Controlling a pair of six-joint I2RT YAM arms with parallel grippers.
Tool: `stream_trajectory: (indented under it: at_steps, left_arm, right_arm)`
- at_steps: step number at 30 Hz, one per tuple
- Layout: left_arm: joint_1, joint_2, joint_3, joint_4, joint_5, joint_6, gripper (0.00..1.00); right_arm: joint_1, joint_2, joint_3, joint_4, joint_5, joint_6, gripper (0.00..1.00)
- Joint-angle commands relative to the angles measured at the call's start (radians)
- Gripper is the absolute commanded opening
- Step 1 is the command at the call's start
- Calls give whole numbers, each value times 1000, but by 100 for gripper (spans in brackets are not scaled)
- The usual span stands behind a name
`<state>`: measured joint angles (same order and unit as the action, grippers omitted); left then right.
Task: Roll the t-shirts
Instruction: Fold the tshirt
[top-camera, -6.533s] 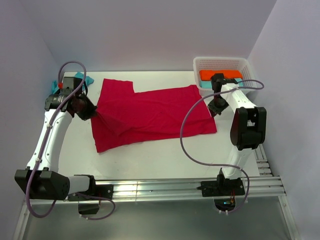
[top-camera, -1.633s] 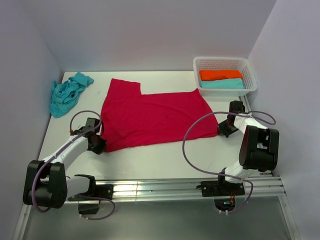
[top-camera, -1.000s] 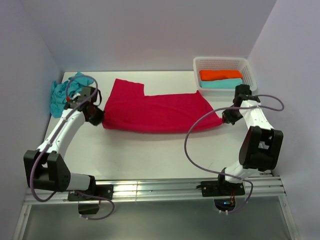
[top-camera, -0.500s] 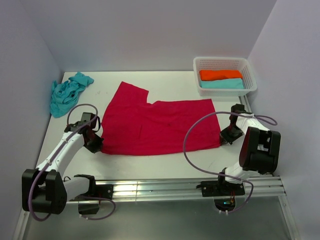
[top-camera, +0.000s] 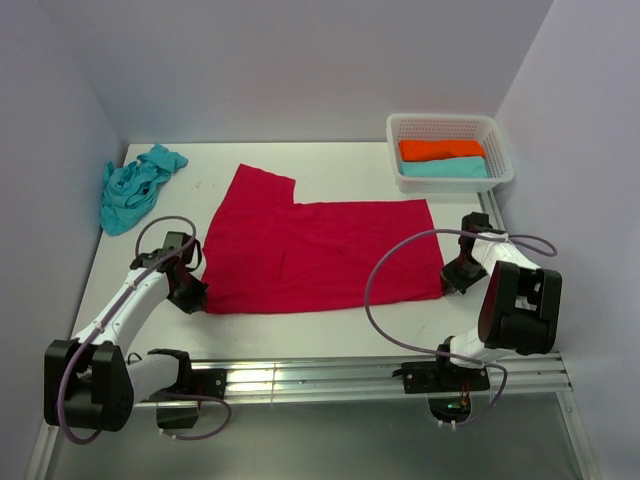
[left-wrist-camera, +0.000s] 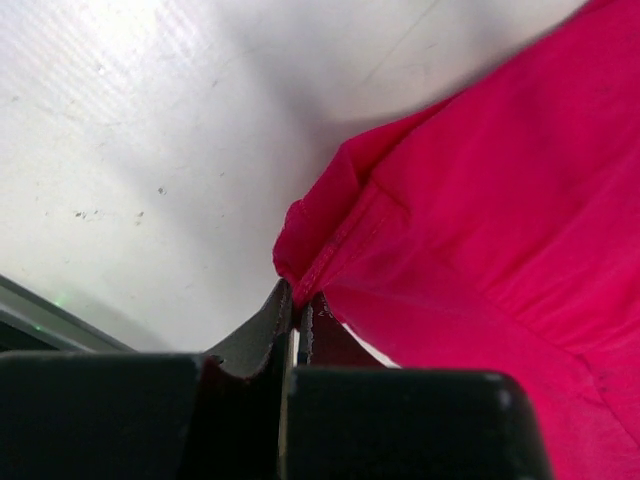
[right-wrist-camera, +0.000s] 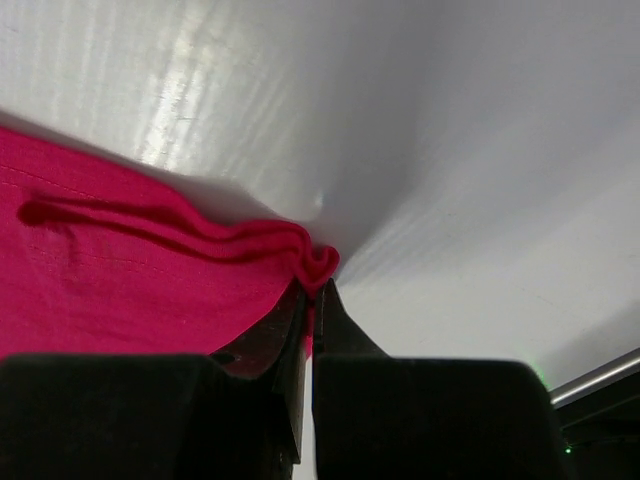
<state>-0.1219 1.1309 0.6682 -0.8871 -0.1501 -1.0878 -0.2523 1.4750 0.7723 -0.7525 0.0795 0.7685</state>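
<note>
Top view: the crimson red cotton t-shirt (top-camera: 320, 255) lies flat on the white worktop (top-camera: 330, 165), long axis left to right — left tool (top-camera: 190, 297) at its near-left corner, right tool (top-camera: 452, 282) at its near-right. Left wrist view: tool closed tight, pinching the collar end. Right wrist view: tool closed tight on a bunched hem fold.

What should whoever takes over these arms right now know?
The left gripper is shut on the red t-shirt at its near-left corner; the right gripper is shut on its near-right corner. The shirt lies spread flat mid-table. The turquoise t-shirt sits crumpled at the far left. The white basket holds an orange bundle and a turquoise bundle. Done: red one laid out. Left: rolling both.
</note>
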Motion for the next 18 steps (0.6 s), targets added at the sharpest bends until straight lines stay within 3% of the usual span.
stream_trajectory:
  at_steps: [1, 9, 15, 17, 18]
  left_arm:
    - [2, 7, -25, -53, 23, -24, 0]
    - [4, 19, 17, -101, -26, -24, 0]
    - [7, 72, 10, -58, 7, -17, 0]
    - [8, 75, 16, -61, 17, -8, 3]
    - [8, 67, 25, -64, 20, 2, 7]
  right_arm:
    - [-13, -25, -74, -87, 118, 17, 0]
    - [-11, -105, -62, -251, 172, 112, 0]
    - [-13, -208, -97, -232, 135, 108, 0]
    - [-13, -203, -87, -248, 128, 81, 14]
    - [-13, -206, -81, -254, 126, 75, 25]
